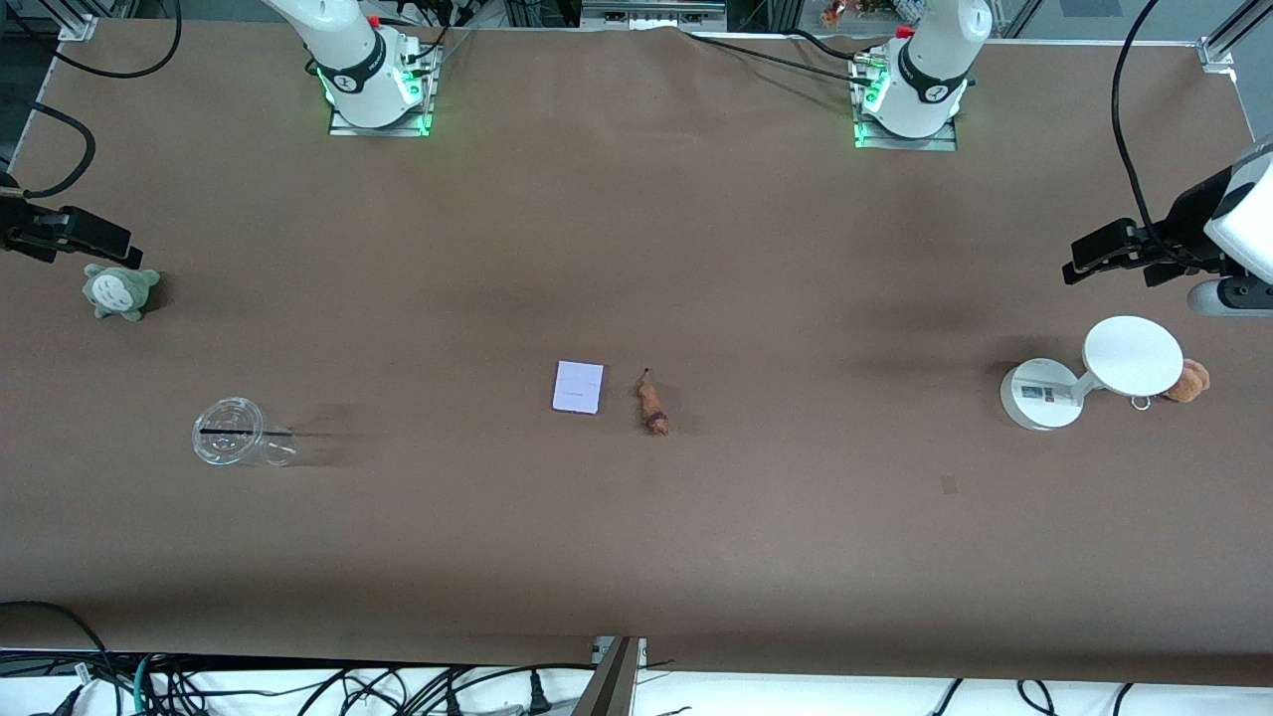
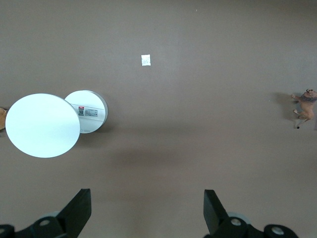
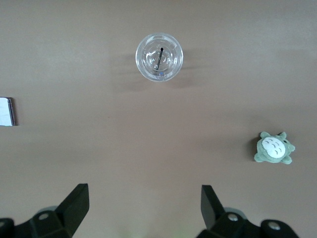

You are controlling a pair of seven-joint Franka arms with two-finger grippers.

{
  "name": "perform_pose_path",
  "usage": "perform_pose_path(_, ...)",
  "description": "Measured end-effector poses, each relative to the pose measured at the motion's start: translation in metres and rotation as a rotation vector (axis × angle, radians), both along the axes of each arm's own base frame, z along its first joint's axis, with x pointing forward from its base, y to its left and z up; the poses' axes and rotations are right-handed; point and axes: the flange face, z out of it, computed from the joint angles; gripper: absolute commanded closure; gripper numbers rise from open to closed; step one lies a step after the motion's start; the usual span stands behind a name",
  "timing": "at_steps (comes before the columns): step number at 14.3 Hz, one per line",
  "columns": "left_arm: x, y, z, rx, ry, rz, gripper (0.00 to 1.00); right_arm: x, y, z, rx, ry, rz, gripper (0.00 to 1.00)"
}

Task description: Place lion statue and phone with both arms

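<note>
While both arms wait drawn back at the ends of the brown worktop (image 1: 636, 557), the phone (image 1: 578, 387) and the lion statue (image 1: 652, 407) are side by side near the middle of it, close together but not touching. The phone lies flat, toward the right arm's end, and the lion statue stands on its feet with its thin dark tail tip pointing toward the robots' bases. The left hand (image 2: 147, 210) hangs over the left arm's end of the worktop, fingers spread wide and grasping nothing; near it stands a white round-disc stand (image 1: 1092, 373), with an orange-brown plush (image 1: 1187, 381) just beside the stand's disc. The right hand (image 3: 144, 208) hangs over the right arm's end, its fingers likewise spread apart and empty. A grey-green plush (image 1: 120, 290) sits near that hand, and a clear cup (image 1: 235, 433) with a dark straw stands nearer to the front camera than the plush, well apart from the phone.
</note>
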Motion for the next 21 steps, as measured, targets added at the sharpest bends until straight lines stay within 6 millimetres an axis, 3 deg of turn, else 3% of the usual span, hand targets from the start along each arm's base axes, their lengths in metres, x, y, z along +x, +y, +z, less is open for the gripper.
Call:
perform_pose_path(14, 0.000, -0.001, -0.003, 0.000, 0.006, -0.002, 0.00, 0.001, 0.000, 0.000, -0.001, -0.006, 0.000, 0.00)
perform_pose_path(21, 0.000, -0.001, -0.006, 0.000, 0.012, -0.002, 0.00, 0.010, 0.001, -0.013, -0.005, -0.003, 0.001, 0.00)
